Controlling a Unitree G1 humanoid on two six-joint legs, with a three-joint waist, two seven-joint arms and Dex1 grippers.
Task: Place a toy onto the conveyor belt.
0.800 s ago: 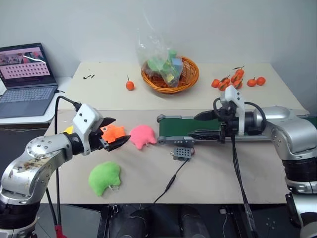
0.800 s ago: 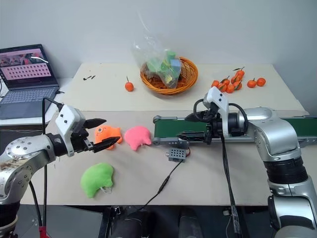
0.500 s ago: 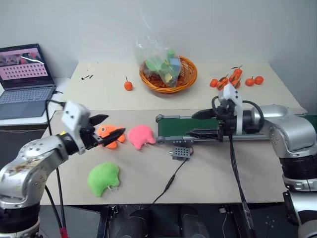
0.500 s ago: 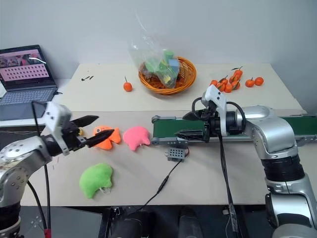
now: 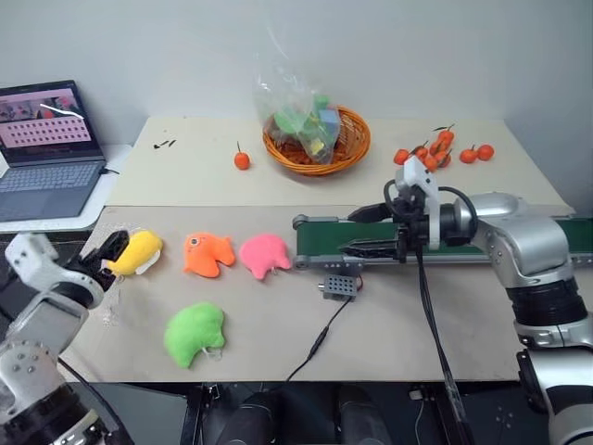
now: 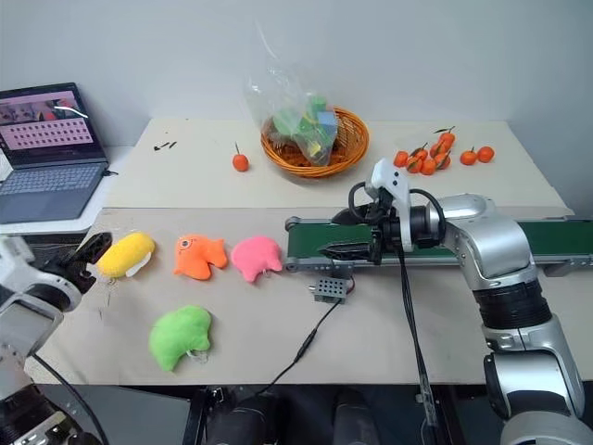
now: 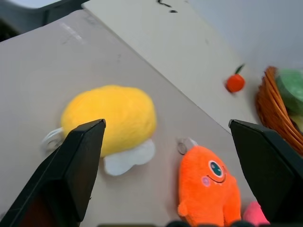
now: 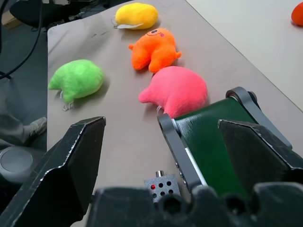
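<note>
- We see the small yellow fuzzy plush toy (image 5: 136, 253) lying on the beige table (image 5: 278, 324), near its left edge, beside an orange plush fish (image 5: 208, 254).
- Our left gripper (image 7: 165, 156) hovers just short of the toy, fingers spread wide, holding nothing.
- Our right gripper (image 5: 357, 232) hangs with fingers apart over the end of the long dark green conveyor belt (image 5: 334, 236), empty.

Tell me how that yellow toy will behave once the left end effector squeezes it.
The yellow toy looks fuzzy and stuffed, so it will probably squash and feel light. Its rounded shape may slip sideways out of a shallow pinch. The white tag underneath and the loop at its end look floppy and could snag.
</note>
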